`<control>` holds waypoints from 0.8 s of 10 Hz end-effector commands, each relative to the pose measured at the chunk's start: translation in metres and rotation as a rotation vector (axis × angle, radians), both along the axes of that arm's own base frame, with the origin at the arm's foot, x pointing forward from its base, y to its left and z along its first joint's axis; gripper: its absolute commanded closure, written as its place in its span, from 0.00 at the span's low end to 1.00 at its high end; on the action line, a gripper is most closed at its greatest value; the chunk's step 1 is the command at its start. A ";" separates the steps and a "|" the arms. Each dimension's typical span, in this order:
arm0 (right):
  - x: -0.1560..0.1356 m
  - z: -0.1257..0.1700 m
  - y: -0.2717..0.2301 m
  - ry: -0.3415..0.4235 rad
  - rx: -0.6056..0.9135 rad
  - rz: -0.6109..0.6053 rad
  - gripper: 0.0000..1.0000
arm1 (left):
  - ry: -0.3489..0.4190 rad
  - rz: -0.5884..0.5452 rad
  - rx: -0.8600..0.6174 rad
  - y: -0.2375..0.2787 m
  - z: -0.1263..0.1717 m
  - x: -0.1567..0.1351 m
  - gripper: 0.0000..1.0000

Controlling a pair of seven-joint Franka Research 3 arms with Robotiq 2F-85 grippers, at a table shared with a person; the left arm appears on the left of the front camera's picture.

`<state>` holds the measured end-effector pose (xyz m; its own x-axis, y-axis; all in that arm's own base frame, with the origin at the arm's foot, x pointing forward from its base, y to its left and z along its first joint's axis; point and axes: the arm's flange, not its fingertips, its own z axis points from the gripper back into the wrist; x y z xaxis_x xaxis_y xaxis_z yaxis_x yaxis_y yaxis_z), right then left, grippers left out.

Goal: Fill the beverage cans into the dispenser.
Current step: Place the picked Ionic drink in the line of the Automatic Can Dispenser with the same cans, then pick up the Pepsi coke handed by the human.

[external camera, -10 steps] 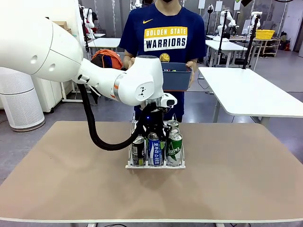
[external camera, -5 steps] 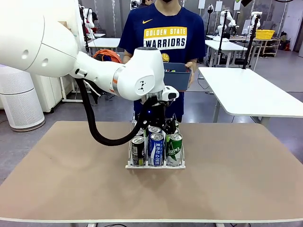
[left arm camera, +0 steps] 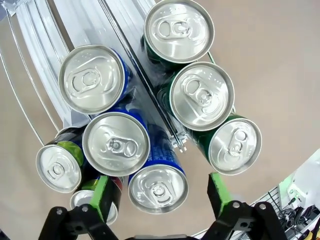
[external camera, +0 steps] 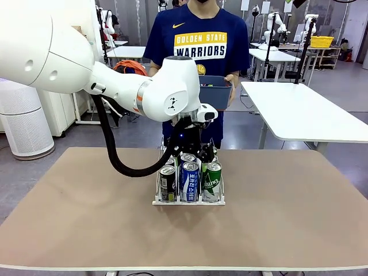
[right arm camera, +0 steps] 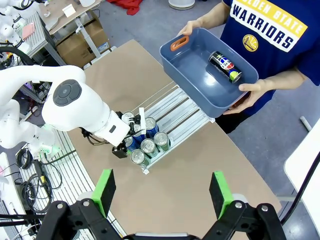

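Observation:
The white wire dispenser (external camera: 188, 202) stands mid-table with beverage cans in its three lanes: a black can (external camera: 167, 183), a blue can (external camera: 190, 180) and a green can (external camera: 211, 181) at the front. My left gripper (external camera: 190, 155) hovers open just above the rear cans. In the left wrist view its green pads (left arm camera: 102, 196) flank the silver top of a blue can (left arm camera: 158, 188) without touching it. My right gripper (right arm camera: 162, 192) is open high above the table. A person holds a dark blue tub (right arm camera: 190, 75) with one can (right arm camera: 224, 66) lying in it.
The tub (external camera: 215, 95) hangs at the table's far edge, just behind the dispenser. My left arm (right arm camera: 75, 107) reaches over the rack from its side. Bare brown tabletop (external camera: 287, 218) lies all round. The dispenser's far rails (right arm camera: 180, 115) hold no cans.
My left gripper opened off a blue can in the middle lane and rose a little above the cans. Over the last half second nothing moved.

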<state>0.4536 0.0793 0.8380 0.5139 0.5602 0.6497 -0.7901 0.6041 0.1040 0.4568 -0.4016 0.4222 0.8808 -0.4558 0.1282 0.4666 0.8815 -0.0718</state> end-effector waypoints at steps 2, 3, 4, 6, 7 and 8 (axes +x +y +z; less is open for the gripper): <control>-0.001 -0.001 0.000 0.008 0.004 -0.005 0.00 | -0.001 0.002 0.000 0.001 0.001 0.000 0.00; -0.001 -0.001 0.000 0.008 0.004 -0.005 0.00 | -0.001 0.002 0.000 0.001 0.001 0.000 0.00; -0.001 -0.001 0.000 0.008 0.004 -0.005 0.00 | -0.001 0.002 0.000 0.001 0.001 0.000 0.00; -0.001 -0.001 0.000 0.008 0.004 -0.005 0.00 | 0.000 0.000 0.000 0.000 0.000 0.000 0.00; -0.001 -0.001 0.000 0.008 0.004 -0.005 0.00 | -0.026 0.024 -0.030 0.007 0.013 -0.001 0.00; -0.001 -0.001 0.000 0.008 0.004 -0.005 0.00 | -0.038 -0.023 -0.071 0.019 0.026 -0.006 0.00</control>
